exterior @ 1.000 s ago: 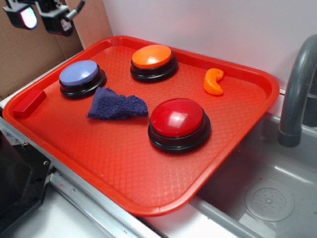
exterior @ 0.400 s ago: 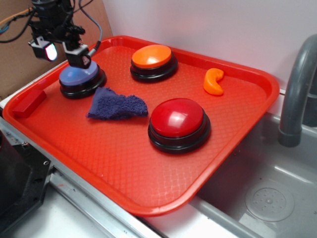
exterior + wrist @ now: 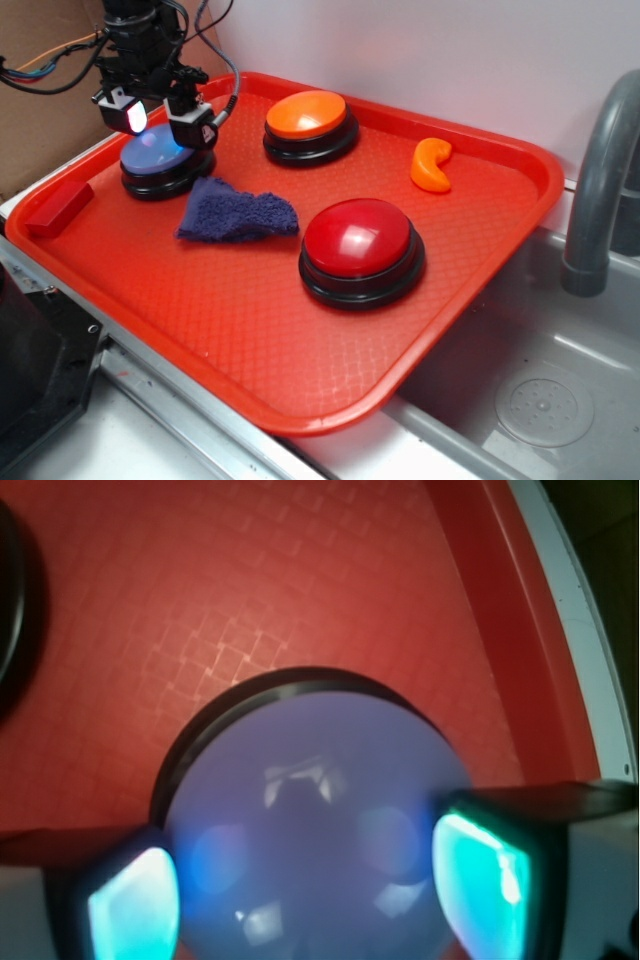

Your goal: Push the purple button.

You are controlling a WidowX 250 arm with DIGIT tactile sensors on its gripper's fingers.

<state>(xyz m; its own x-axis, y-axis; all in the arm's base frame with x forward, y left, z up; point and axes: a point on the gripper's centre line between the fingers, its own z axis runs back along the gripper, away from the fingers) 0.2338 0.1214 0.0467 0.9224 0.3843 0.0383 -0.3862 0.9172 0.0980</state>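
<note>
Gripper (image 3: 160, 118) at upper left of the exterior frame, directly over the purple button (image 3: 158, 157); its two fingers stand spread apart, released, nothing between them but the dome below; glowing pads (image 3: 136, 117) face inward; whether the tips touch the dome cannot be told from this view. Wrist view: gripper (image 3: 305, 880) straddles the purple button (image 3: 315, 820), one lit cyan pad (image 3: 480, 875) at lower right of the frame and the other at lower left, the pale lavender-blue dome filling the gap, its black base showing as a rim along the top edge.

Button sits in the upper-left part of the red tray (image 3: 250, 340), near the tray's left rim; fuzzy dark blue-purple cloth (image 3: 238, 213) just beside it, lower right, apparently touching the base; red block (image 3: 58, 208) on the tray's left rim, lower left of the button; orange button (image 3: 310, 125) to the upper right, apart; large red button (image 3: 360, 250) near frame centre; small orange curved piece (image 3: 432, 164) right of the orange button; grey faucet (image 3: 600, 180) at right edge over the sink (image 3: 540, 400).
</note>
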